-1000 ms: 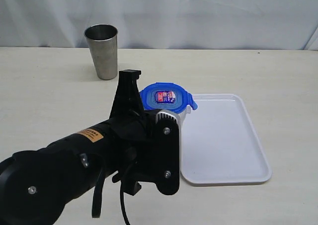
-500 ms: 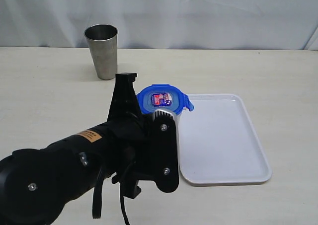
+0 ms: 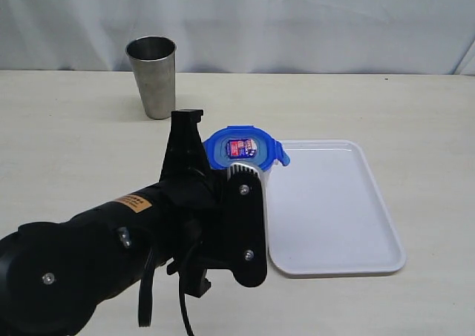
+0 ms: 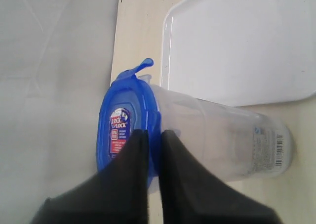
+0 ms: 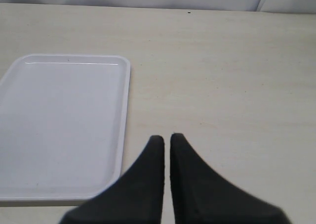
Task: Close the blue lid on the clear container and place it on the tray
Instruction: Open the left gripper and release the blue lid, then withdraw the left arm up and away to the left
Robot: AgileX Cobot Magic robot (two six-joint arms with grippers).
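Our left gripper [image 4: 153, 133], jaws nearly closed, grips the small octagonal blue plastic lid [image 4: 121, 130] by its rim; our right gripper [image 5: 167, 137] is closed, empty. The tall clear plastic container [image 4: 222, 135] stands beside the flat white tray [image 4: 237, 41], at its 9 o'clock. One flap [image 4: 142, 66] juts unlatched: lifting may pop the lid.

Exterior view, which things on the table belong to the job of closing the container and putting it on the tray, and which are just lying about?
Part of the job: blue lid, clear container, white tray, left hand at the lid's rim.
Just lying about: steel tumbler, standing apart at the back of the table.
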